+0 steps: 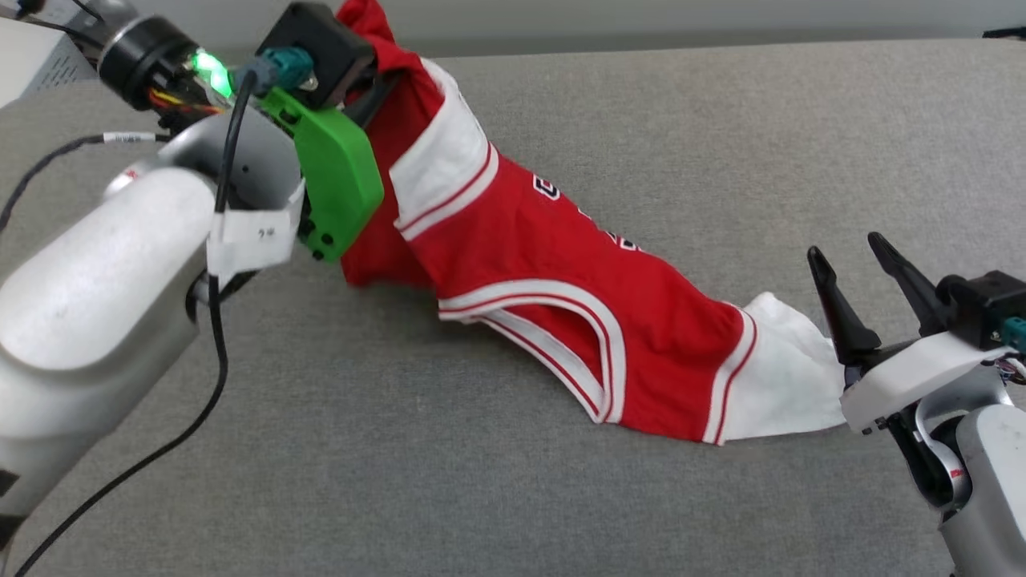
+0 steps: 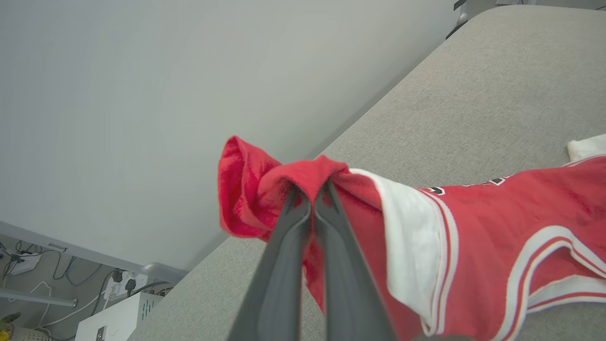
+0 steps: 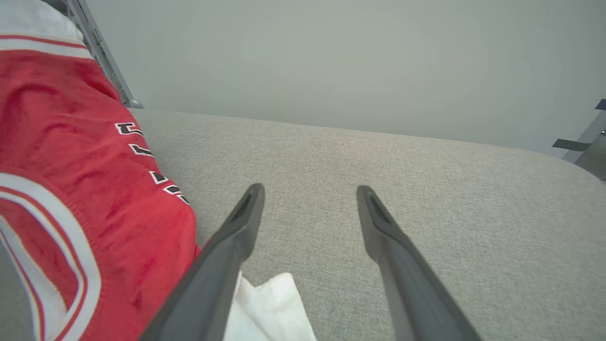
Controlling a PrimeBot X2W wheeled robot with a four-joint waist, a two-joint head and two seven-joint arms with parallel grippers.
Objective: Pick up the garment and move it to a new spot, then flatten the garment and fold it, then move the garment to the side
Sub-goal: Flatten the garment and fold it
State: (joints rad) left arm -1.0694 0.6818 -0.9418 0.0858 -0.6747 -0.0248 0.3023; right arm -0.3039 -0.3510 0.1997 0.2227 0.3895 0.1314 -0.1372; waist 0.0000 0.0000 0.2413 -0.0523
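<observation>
The garment [image 1: 561,288] is judged light, soft and limp. It will sag from any held point, so a hem or sleeve edge is best taken. One red end is held up off the grey surface [image 1: 721,120], clamped in the shut left gripper [image 2: 310,189]; the rest is draped down and laid across the surface toward the right. The left arm is posed high at the far left. The right gripper [image 1: 843,244] is kept low, jaws apart and empty, just beside the white sleeve [image 1: 785,377].
</observation>
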